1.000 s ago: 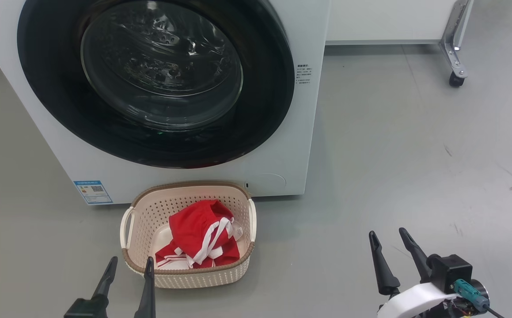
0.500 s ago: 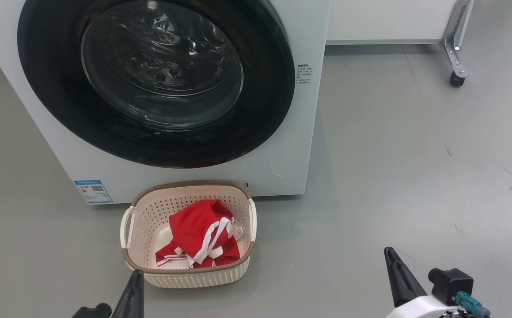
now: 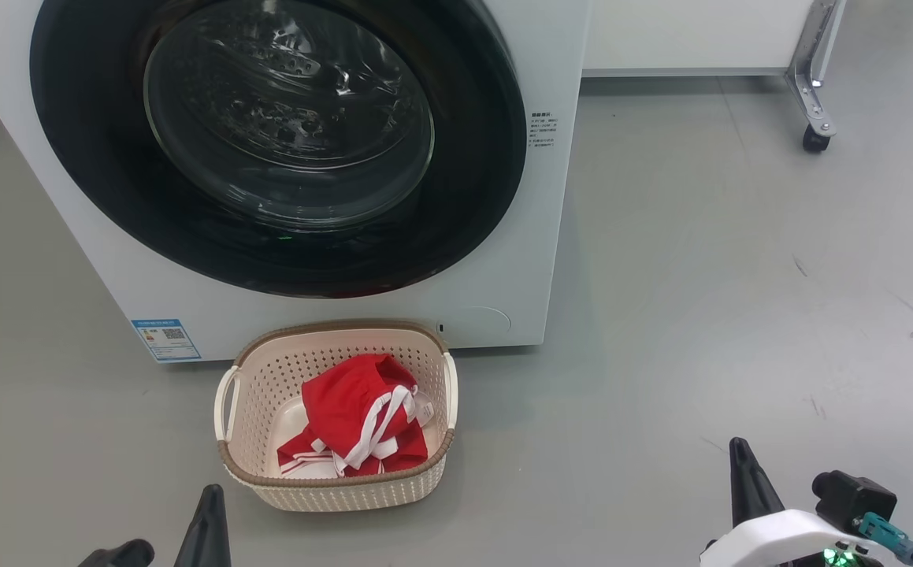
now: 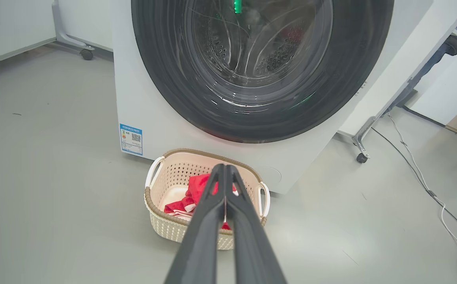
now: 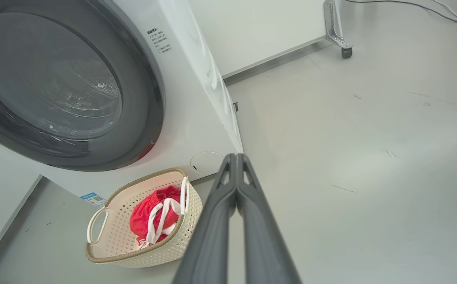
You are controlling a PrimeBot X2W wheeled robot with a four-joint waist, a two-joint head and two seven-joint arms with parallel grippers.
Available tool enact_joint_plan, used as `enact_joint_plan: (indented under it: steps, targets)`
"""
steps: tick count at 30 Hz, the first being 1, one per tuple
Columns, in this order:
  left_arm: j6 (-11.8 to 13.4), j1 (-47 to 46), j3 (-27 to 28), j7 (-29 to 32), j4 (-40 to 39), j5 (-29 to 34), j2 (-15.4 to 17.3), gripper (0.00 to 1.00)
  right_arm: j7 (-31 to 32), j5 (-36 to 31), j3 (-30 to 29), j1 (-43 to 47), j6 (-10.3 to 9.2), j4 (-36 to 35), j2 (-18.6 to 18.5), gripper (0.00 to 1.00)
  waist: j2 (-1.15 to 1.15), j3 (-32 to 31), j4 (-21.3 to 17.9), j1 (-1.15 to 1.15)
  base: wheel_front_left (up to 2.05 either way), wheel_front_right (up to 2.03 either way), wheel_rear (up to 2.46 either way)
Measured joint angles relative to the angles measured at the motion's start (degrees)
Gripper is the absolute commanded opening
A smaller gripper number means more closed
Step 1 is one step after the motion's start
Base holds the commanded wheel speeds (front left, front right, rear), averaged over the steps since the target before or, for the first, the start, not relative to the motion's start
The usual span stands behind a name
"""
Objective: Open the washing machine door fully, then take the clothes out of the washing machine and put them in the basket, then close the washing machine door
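Since both grippers are pinched right shut with nothing in them, the left gripper (image 4: 225, 169) low in front of the basket (image 3: 330, 327) and the right gripper (image 5: 236, 157) well off to its right over bare floor, this looks pretty much done to me. Clothes (image 3: 346, 409) are a crumpled red heap inside the basket, more in its right half, with no real long axis. The basket sits upright, mouth up, long side running along the washer (image 3: 535, 260) front with handles at the ends. It's right up by the washer, can't tell if they touch. Door (image 3: 480, 197) looks flush and closed.

What could bite: if the latch didn't catch, it'd swing back open. Also, a forward swing of the left arm would clip that light basket and shove it.
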Motion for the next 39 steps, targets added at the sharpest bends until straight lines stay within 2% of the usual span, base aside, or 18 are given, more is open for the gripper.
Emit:
enact_joint_plan:
  steps: [18,39]
  targets:
    - [-1.5,-1.9,2.7,2.9,1.3,-12.8,0.0,0.00,3.4,12.8,-3.0,-1.1,0.97,-0.5,-0.1,0.00,0.00,0.2,0.1,0.00,0.00,0.00,0.00]
    - [-4.5,-5.4,5.6,6.0,3.8,-29.3,0.2,0.00,7.5,29.2,-6.9,-3.3,1.98,-0.7,-0.7,0.00,0.00,0.5,0.1,0.00,0.00,0.00,0.00]
